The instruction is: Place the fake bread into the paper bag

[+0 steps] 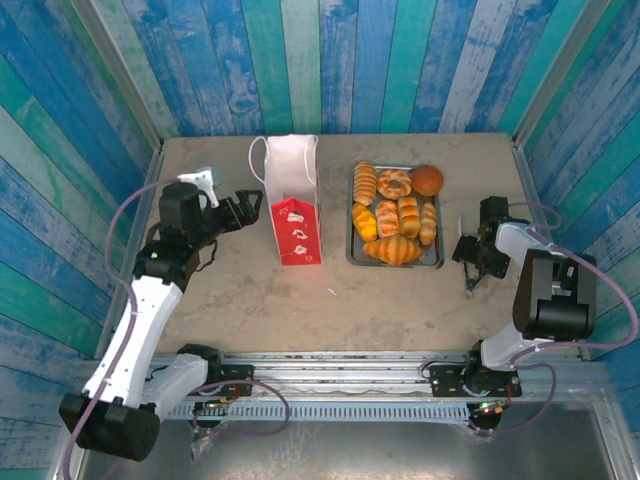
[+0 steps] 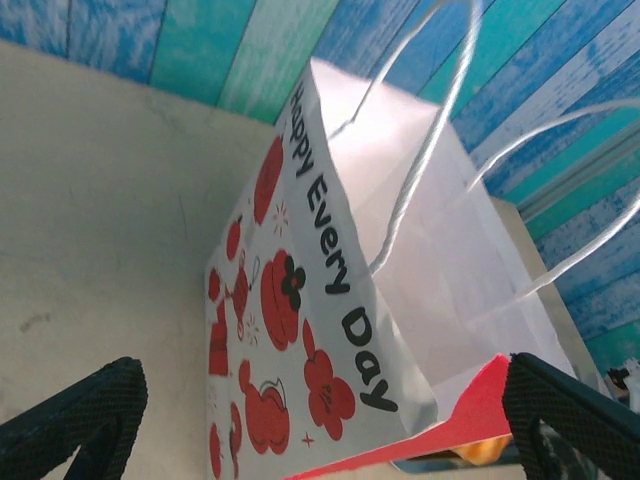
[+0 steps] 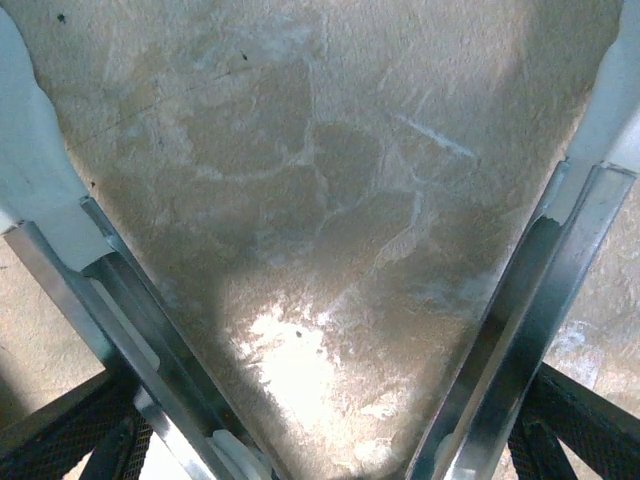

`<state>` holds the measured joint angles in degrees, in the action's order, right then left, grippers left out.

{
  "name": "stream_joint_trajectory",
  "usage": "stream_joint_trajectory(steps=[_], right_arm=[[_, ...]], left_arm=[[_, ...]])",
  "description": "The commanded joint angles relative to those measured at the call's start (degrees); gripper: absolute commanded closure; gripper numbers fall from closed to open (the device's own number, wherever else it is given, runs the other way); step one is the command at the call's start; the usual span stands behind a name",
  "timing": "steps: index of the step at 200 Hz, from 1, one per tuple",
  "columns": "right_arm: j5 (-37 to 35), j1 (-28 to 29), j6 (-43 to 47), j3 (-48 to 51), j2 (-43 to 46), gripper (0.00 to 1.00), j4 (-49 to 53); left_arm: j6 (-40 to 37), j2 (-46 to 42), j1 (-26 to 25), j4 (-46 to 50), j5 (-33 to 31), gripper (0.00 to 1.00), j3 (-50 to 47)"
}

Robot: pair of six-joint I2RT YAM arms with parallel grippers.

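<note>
Paper bag [image 2: 330,330] base, tongs [image 3: 530,300] ends (cropped)

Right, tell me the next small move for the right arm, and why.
Probably keep closing the right end effector around the metal tongs: they gape over bare table, while the fake bread sits on the tray, and the paper bag stands waiting.

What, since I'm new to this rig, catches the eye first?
A white-and-red bag stands upright, left of a tray heaped with golden bread. The open left fingers point at the bag; the right fingers are closing around metal tongs on the table.
</note>
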<state>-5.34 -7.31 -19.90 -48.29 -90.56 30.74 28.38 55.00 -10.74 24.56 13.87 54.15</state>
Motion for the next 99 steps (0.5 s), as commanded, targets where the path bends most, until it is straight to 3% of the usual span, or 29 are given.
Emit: stream_joint_trajectory(steps=[1,41,99], right_arm=[[-0.83,-0.36,0.52,0.98,1.85,0.14,0.33],[-0.89,-0.37,1.0,1.86,2.62,0.21,-0.35],[-1.78,-0.36,1.62,2.89,5.57,0.41,-0.82]], left_arm=[[2.79,3.27,-1.14,-0.69,0.98,0.04,3.06],[5.32,9.89,-3.9,-3.01,-3.13,0.0,5.94],[7.69,15.54,-4.63,-7.84,-7.1,0.15,8.25]])
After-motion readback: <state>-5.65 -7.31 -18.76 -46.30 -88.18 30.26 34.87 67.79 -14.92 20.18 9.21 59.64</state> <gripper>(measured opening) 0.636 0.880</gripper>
